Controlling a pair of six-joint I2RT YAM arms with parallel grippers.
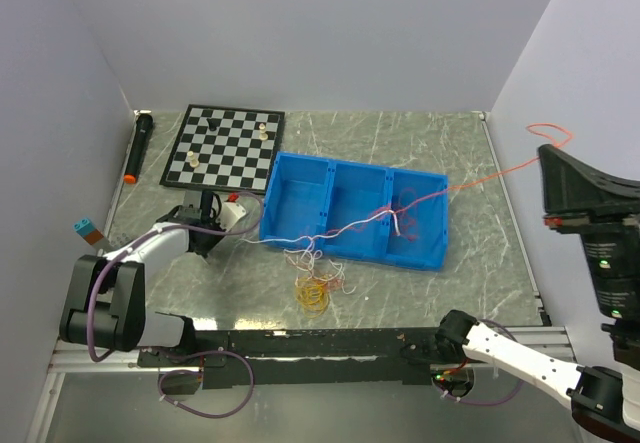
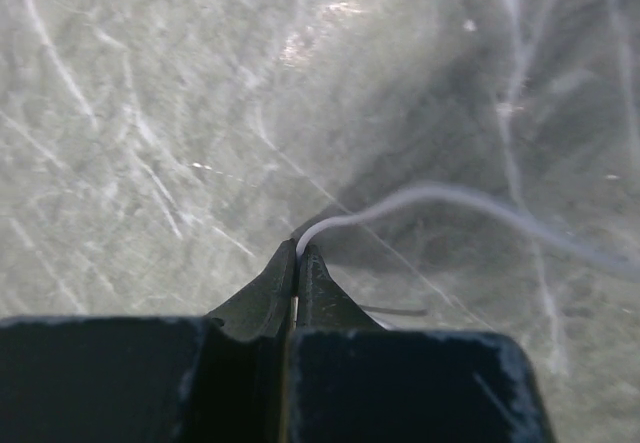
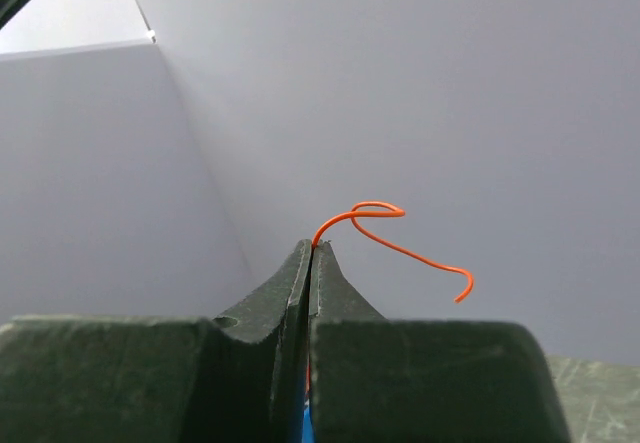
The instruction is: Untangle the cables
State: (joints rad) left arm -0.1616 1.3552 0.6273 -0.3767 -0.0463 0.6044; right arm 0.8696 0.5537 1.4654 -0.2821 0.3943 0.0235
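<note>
My left gripper point(image 1: 212, 233) is low over the table, left of the blue bin, and shut on a white cable point(image 2: 450, 198) that leaves its tips point(image 2: 298, 253) and curves right. My right gripper point(image 1: 545, 153) is raised high at the right, shut on a red-orange cable point(image 3: 400, 248) whose free end curls past the tips point(image 3: 311, 248). The red-orange cable point(image 1: 480, 178) runs taut down to the bin's right compartment. White cables point(image 1: 315, 261) lie tangled in front of the bin, and a white one crosses over it. A yellow cable point(image 1: 313, 294) lies coiled on the table just below.
A blue bin with three compartments point(image 1: 300, 168) stands mid-table. A chessboard point(image 1: 225, 148) with a few pieces lies at the back left, with a black stick with an orange tip point(image 1: 138, 146) beside it. A small white and red piece is part of my left gripper.
</note>
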